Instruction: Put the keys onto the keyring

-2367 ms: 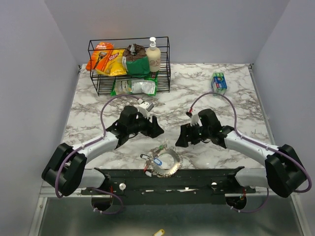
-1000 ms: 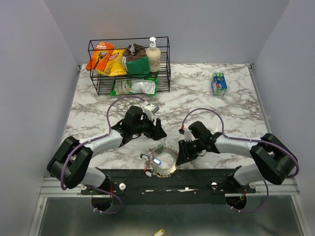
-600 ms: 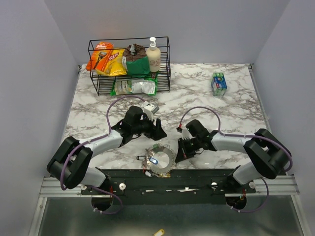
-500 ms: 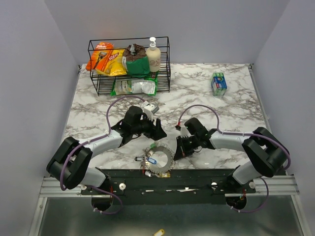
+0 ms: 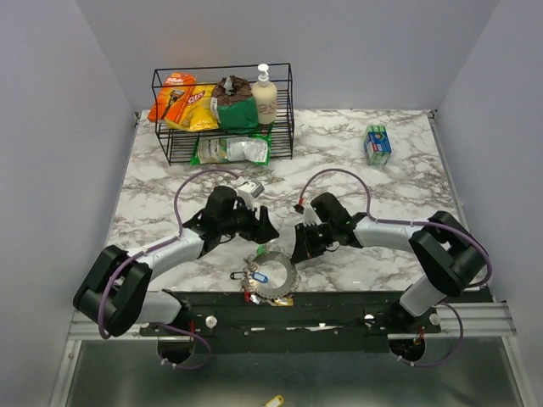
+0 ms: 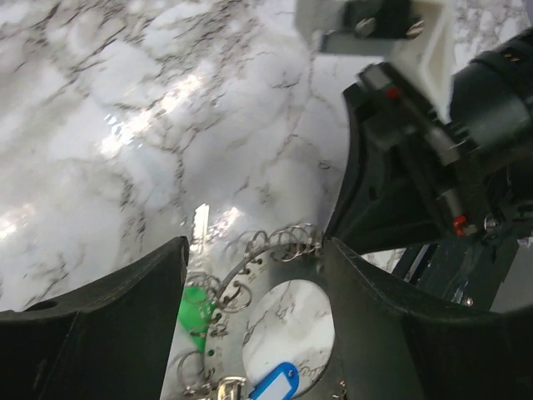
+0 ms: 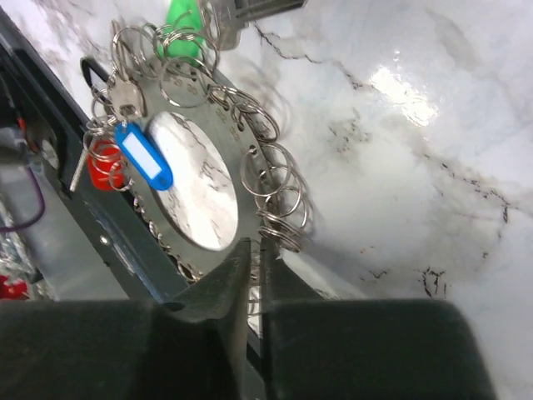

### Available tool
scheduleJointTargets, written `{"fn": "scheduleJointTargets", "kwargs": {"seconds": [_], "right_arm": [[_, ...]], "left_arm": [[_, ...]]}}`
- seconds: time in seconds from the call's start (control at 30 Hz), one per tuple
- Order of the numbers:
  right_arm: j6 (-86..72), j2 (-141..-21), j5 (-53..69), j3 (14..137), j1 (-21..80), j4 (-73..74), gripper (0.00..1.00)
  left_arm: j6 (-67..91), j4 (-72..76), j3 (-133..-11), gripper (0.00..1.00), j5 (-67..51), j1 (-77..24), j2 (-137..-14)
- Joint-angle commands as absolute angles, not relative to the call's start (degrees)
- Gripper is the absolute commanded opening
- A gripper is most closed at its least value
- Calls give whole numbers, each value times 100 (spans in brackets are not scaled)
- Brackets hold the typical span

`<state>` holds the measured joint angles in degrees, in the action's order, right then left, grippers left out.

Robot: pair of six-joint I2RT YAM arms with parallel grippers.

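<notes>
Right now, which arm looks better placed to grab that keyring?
The right: the right gripper sits nearly closed at the rim of the keyring, while the left gripper hangs wide open above it.

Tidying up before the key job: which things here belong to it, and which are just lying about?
Belong: keyring, blue-tagged key, green-tagged key, red-tagged key.
Lying about: wire rack, snack bags, soap bottle, blue-green box.

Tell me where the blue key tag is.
Top view: the blue key tag lies on the left side of the keyring, at the near edge of the table, beside a red tag.
</notes>
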<state>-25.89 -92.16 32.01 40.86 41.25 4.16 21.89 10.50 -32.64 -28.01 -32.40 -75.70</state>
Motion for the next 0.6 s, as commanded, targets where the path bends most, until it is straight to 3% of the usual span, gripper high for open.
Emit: {"fn": "scheduleJointTargets", "kwargs": {"seconds": [0.0, 0.03, 0.13, 0.23, 0.4, 0.57], "right_arm": [[-2382, -8790, 2909, 4201, 4157, 562, 30], [-2364, -8737, 2909, 4210, 4166, 580, 38], [-2294, -8666, 2830, 4236, 4166, 659, 49], [-2224, -8736, 2751, 4254, 4166, 720, 54], [-2206, -8859, 2742, 4272, 4166, 773, 58], [-2189, -8842, 2725, 4236, 4166, 791, 60]], "left_arm": [[2531, 758, -2971, 75, -2436, -2962, -7313], [2549, 625, -2988, 75, -2321, -2953, -7304], [2549, 98, -3050, 74, -1926, -2953, -7251], [2505, -139, -3032, 72, -1776, -2962, -7251], [2523, -518, -3102, 63, -1758, -2971, -7497], [2566, -703, -3024, 61, -1591, -2988, -7374]]}}
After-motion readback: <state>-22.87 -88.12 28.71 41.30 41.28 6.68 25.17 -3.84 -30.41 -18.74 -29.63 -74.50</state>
